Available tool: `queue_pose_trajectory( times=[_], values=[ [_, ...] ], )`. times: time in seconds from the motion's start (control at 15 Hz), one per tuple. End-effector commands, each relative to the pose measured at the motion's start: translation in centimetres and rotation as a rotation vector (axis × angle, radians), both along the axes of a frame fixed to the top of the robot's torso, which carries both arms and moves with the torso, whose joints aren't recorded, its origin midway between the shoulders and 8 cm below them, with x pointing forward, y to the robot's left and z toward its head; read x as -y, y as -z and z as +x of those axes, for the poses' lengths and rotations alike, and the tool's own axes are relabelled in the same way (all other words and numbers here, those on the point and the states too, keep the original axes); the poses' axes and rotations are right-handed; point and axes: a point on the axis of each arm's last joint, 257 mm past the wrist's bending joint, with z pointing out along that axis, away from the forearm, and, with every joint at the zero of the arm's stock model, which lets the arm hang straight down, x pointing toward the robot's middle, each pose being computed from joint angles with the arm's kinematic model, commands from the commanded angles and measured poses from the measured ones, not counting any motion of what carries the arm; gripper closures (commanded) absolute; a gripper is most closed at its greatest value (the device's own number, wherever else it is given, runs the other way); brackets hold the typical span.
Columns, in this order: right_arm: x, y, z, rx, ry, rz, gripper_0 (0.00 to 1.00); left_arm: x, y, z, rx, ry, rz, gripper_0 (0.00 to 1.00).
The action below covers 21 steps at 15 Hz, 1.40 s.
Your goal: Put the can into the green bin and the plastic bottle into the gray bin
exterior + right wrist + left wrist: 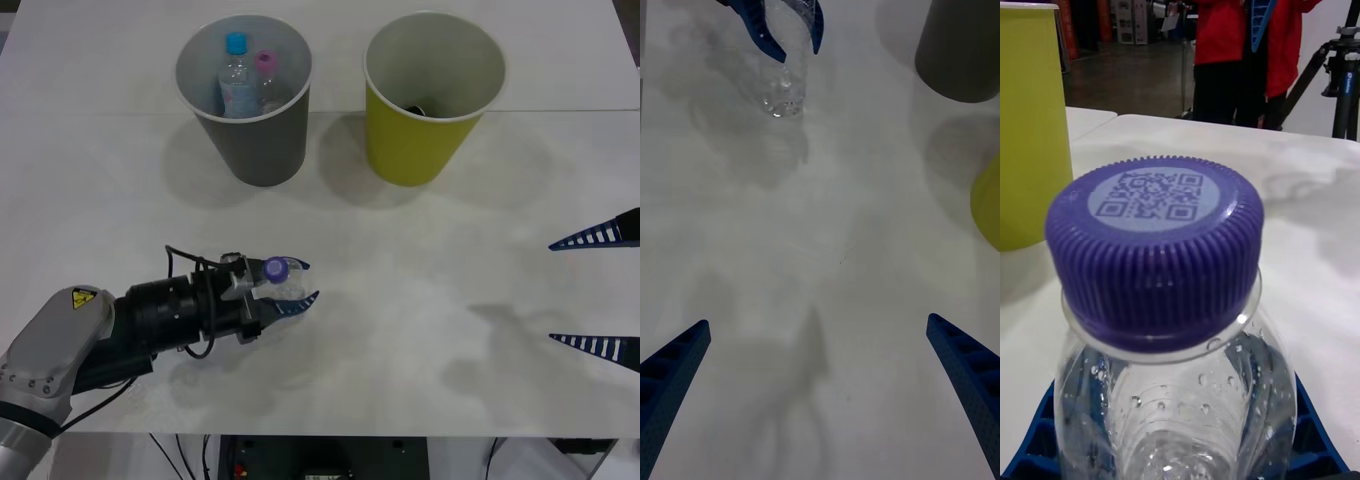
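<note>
My left gripper (pixel 308 280) is shut on the plastic bottle (pixel 288 288), a small clear one with a purple cap (pixel 276 268), near the table's front left. In the left wrist view the cap (pixel 1154 240) tops the bottle (pixel 1172 405), which is held between the blue fingers (pixel 1037 442). The right wrist view shows the bottle (pixel 786 82) clamped in the left gripper (pixel 797 52). The gray bin (pixel 260 145) stands at the back left and the green bin (pixel 420 150) at the back right. A small dark shape (pixel 416 108) lies inside the green bin; I cannot tell if it is the can. My right gripper (pixel 552 292) is open at the right edge.
Inside the gray bin stand a blue-capped bottle (pixel 236 75) and a pink-capped bottle (pixel 266 75). The white table (pixel 420 300) is bare between my two grippers. Its front edge runs just below the left arm.
</note>
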Motion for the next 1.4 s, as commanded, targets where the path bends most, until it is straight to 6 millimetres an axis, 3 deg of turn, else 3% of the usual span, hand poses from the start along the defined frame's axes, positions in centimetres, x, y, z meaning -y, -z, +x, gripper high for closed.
queue_pose_trajectory(
  times=[0.07, 0.53, 0.8, 1.13, 1.4],
  values=[
    [0.0, 0.0, 0.0, 0.0, 0.0, 0.0, 0.0, -1.0, -1.0, -0.2, -0.047, -0.001, 0.018, 1.0],
    [0.0, 0.0, 0.0, 0.0, 0.0, 0.0, 0.0, -5.8, -3.9, -0.1, -0.196, -0.08, 0.076, 1.0],
    [0.0, 0.0, 0.0, 0.0, 0.0, 0.0, 0.0, -8.3, -6.1, -1.0, -0.265, -0.155, 0.126, 1.0],
    [0.0, 0.0, 0.0, 0.0, 0.0, 0.0, 0.0, -12.2, -10.6, -2.1, -0.351, -0.233, 0.186, 1.0],
    [0.0, 0.0, 0.0, 0.0, 0.0, 0.0, 0.0, -14.0, -13.9, -2.0, -0.425, -0.286, 0.219, 1.0]
  ],
)
